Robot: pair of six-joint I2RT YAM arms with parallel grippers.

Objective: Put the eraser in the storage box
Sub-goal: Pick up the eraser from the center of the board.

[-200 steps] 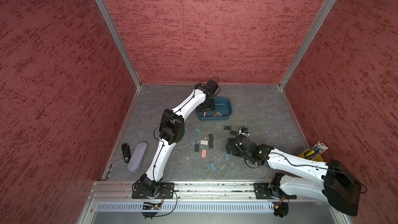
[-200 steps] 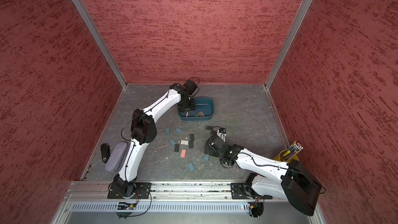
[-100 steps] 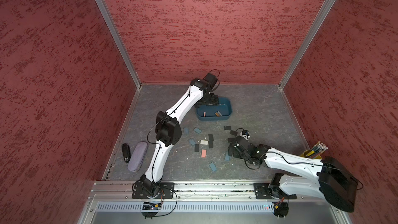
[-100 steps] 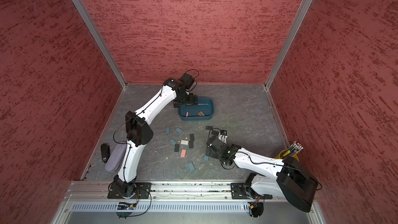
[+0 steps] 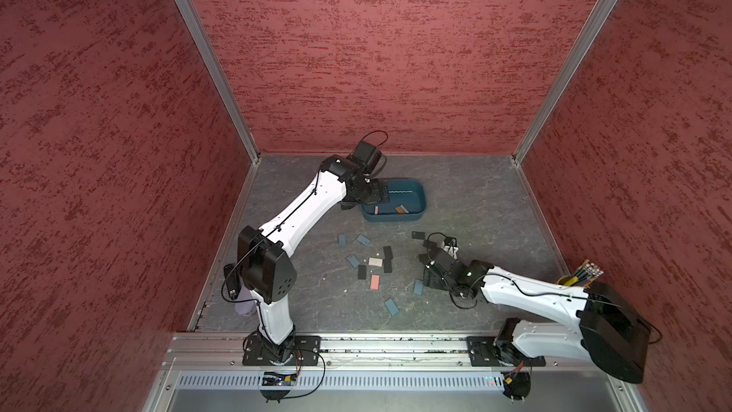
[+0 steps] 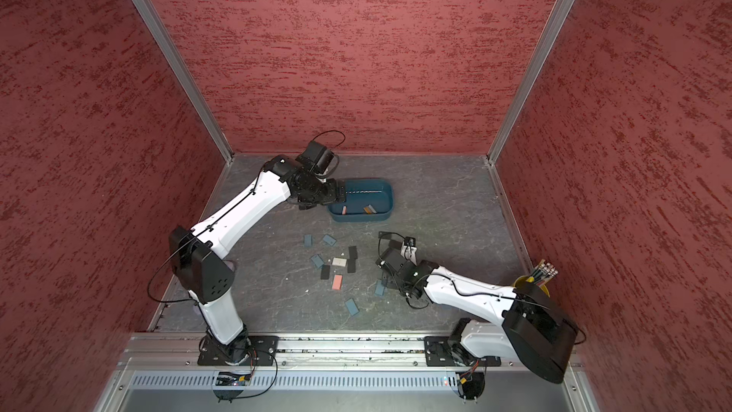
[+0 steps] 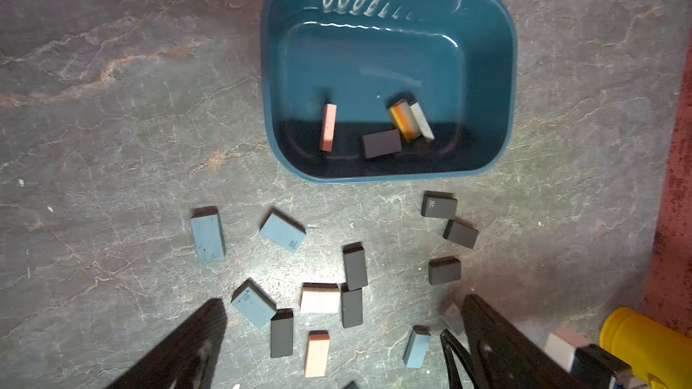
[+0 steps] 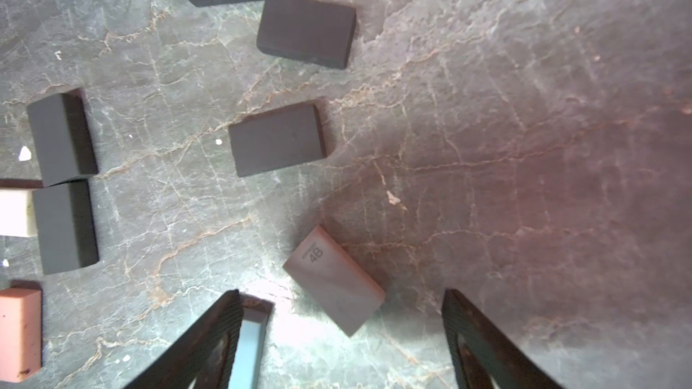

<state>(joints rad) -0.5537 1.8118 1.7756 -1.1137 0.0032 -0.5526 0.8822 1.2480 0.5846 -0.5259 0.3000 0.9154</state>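
Teal storage box (image 7: 271, 69), four erasers (image 7: 328, 127) inside, grey eraser (image 8: 333, 278) outside

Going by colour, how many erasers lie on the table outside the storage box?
Blue erasers: 5
Dark erasers: 6
Pink eraser: 1
White eraser: 1
Light grey eraser: 1
Total: 14
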